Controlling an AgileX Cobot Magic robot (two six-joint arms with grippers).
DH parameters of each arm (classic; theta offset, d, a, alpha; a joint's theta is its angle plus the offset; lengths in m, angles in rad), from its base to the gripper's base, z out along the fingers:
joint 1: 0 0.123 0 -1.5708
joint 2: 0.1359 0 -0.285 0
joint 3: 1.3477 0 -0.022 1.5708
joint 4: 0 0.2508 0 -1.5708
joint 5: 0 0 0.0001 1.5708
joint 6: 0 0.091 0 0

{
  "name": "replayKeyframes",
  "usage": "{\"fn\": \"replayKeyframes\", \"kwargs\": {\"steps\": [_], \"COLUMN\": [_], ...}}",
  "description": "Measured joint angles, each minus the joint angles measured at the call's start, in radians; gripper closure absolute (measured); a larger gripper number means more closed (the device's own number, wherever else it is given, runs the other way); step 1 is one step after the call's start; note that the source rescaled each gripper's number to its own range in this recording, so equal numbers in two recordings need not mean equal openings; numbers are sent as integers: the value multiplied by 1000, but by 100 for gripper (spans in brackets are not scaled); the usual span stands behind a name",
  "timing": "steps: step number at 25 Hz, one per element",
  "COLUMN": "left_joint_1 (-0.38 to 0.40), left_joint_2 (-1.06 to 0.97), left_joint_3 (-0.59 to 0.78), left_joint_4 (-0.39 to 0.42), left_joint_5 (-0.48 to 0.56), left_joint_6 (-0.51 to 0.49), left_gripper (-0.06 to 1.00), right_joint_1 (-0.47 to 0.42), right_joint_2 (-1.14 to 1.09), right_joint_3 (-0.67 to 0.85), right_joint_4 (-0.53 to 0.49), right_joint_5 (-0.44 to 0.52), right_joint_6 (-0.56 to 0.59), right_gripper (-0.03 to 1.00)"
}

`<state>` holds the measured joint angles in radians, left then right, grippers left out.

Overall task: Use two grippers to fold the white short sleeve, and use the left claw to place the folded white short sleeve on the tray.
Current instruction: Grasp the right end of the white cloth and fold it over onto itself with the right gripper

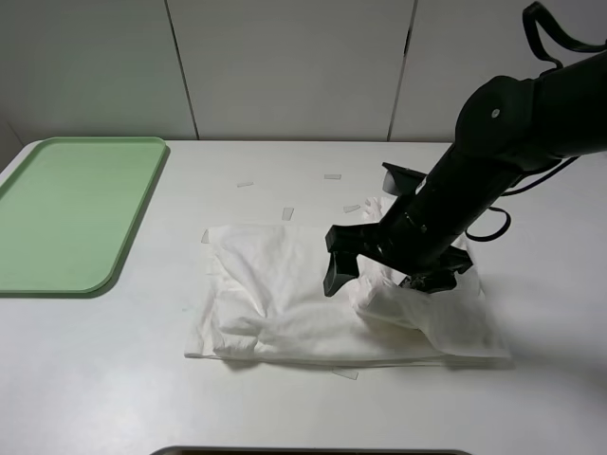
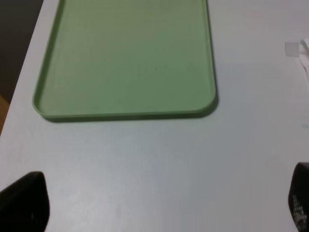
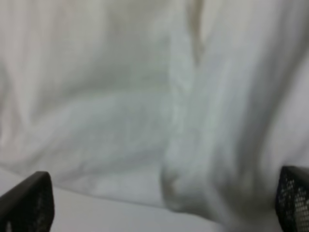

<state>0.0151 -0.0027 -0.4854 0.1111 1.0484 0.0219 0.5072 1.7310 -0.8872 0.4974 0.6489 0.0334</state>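
Exterior high: the right gripper point(image 1: 387, 275) is seen, jaws apart, over the crumpled white short sleeve point(image 1: 275, 294). The left gripper point(image 2: 154, 205), jaws also apart, is shown only by its wrist view, near the bare tray point(image 2: 125, 115).

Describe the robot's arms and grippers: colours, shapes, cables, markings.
The right arm is bulky, matte black, with a rounded joint bearing a small pale dot and black cables looping behind. The right gripper has dark fingers, one pad mesh-textured. The left gripper shows only rounded black fingertips.
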Motion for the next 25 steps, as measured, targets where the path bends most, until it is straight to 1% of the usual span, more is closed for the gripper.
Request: {"fn": "replayKeyframes", "kwargs": {"steps": [3,4,5,7,14,20,25], "left_joint_1": [0,0,0,0,0,0,0], "left_joint_2": [0,0,0,0,0,0,0], "left_joint_3": [0,0,0,0,0,0,0], "left_joint_4": [0,0,0,0,0,0,0], "left_joint_5": [0,0,0,0,-1,-1,-1], "left_joint_6": [0,0,0,0,0,0,0], "left_gripper": [-5,-5,-5,-5,-5,-5,-5], "right_joint_1": [26,37,61,66,78,78,78], "right_joint_2": [0,0,0,1,72,82,20], "right_joint_3": [0,0,0,0,1,1,5], "right_joint_4": [26,41,69,79,83,83,62], "right_joint_5": [-1,-3,-17,-24,-47,-56,-69], "right_joint_6": [-17,-33,-73,-99,-119,-133,-210], "right_gripper": [-3,-3,-3,-3,-3,-3,-3]}}
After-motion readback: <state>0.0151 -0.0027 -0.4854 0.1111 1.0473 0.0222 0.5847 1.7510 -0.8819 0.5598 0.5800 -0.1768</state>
